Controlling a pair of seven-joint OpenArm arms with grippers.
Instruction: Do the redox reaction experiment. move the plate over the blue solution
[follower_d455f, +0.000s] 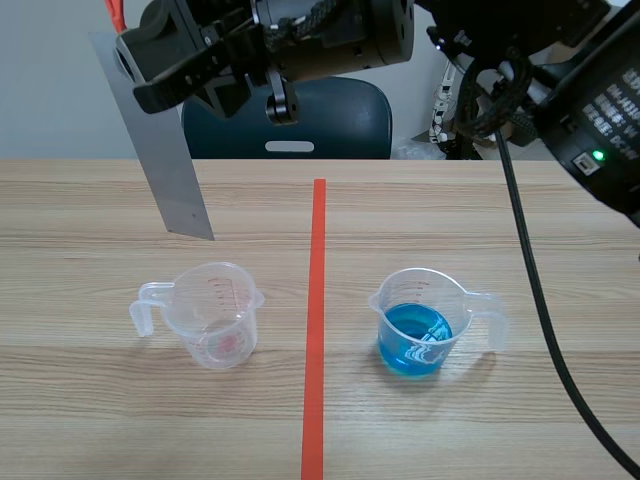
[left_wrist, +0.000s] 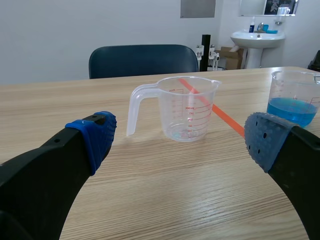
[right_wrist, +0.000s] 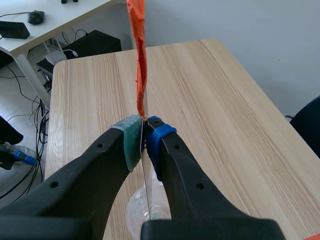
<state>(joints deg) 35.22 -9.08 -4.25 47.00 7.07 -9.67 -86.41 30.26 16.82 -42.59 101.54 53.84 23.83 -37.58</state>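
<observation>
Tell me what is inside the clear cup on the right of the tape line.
The cup holds blue liquid in its lower part. Nothing else shows in it; the liquid covers its bottom.

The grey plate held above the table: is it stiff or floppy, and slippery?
Probably stiff: the plate hangs straight from the right arm's jaws without bending. Likely slippery, since its surface looks smooth and metallic. It looks thin, so perhaps light.

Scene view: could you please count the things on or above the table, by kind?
Measuring cups: 2 (empty cup, cup with blue solution)
Metal plate: 1, held above the table in the right gripper
Total: 3
</observation>
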